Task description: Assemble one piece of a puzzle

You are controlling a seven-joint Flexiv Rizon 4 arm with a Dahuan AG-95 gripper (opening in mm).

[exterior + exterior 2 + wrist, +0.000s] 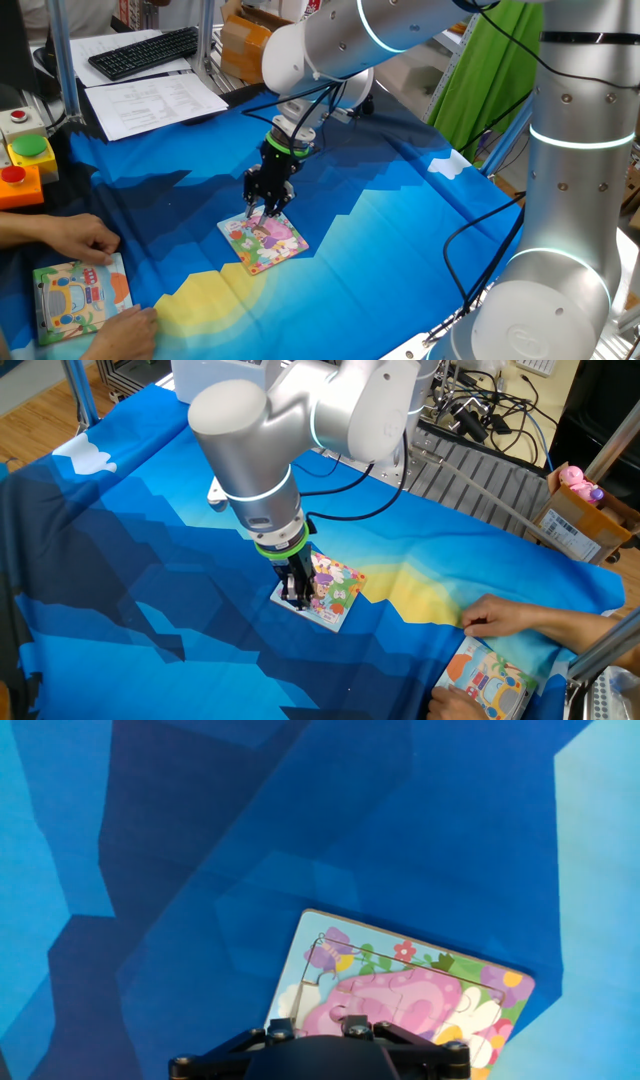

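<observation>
Room: a cluttered workspace, with a black keyboard (145,50) and printed sheets (150,100) on a desk behind the table, and cardboard boxes at the edges.
Table (400,230): covered by a cloth printed in jagged bands of dark blue, bright blue, pale blue and yellow; it lies slightly wrinkled.
Arm (380,25): silver-grey with glowing rings at the joints; it reaches over the cloth and points steeply down at the middle of the table.
Person's hands: one hand (70,238) rests on the cloth at the table's edge, the other (125,335) lies just below it (both beside the second board).
Orange-bordered board (78,298): flat on the cloth between those hands, showing a cartoon vehicle; well apart from the arm.
Puzzle (265,240): a small square board with a pink, yellow and light blue cartoon picture, flat on the cloth directly under the arm's tip; in the hand view its pink centre and flower border fill the lower middle.
Gripper (266,208): black, its tips down at the puzzle's surface near the edge facing the arm; the fingers stand close together, a narrow gap only.
Piece: cannot be made out (hidden by the fingers, or too small), so whether the gripper holds it cannot be told.
</observation>
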